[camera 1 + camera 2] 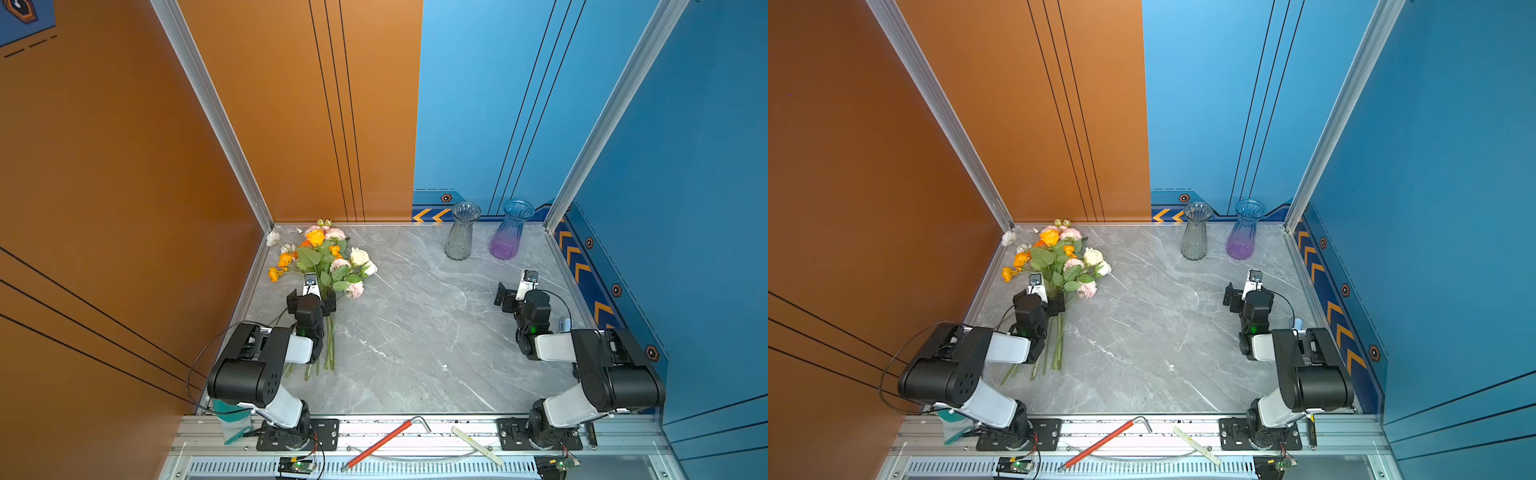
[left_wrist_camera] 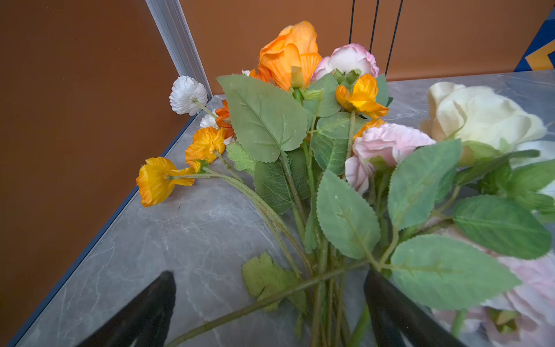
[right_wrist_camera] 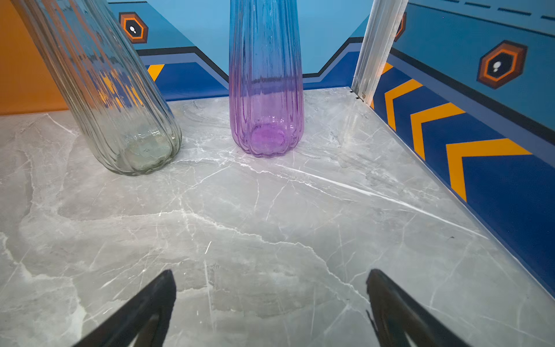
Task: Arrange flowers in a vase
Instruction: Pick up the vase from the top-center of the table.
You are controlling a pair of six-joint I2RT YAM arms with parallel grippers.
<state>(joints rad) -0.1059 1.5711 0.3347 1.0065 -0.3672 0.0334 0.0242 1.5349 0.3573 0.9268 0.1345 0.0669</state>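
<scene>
The flowers point(image 1: 328, 259) point(image 1: 1061, 259) lie on the grey marble table point(image 1: 415, 332) in its far left corner, blooms toward the back wall and green stems toward the front. My left gripper point(image 1: 311, 297) point(image 1: 1039, 300) point(image 2: 269, 276) is open and straddles the stems just below the leaves. In the left wrist view the stems point(image 2: 322, 288) pass between the two black fingers, closer to one of them. A clear ribbed vase point(image 1: 461, 232) point(image 3: 114, 105) and a blue-to-purple vase point(image 1: 509, 232) point(image 3: 265, 90) stand upright at the back right. My right gripper point(image 1: 519, 297) point(image 3: 270, 275) is open over bare table in front of them.
Orange wall panels close the left and back left, blue ones the back right and right. A red-handled tool point(image 1: 380, 442) and a white strip point(image 1: 476, 444) lie on the front rail. A loose white petal point(image 1: 298, 230) lies by the back edge.
</scene>
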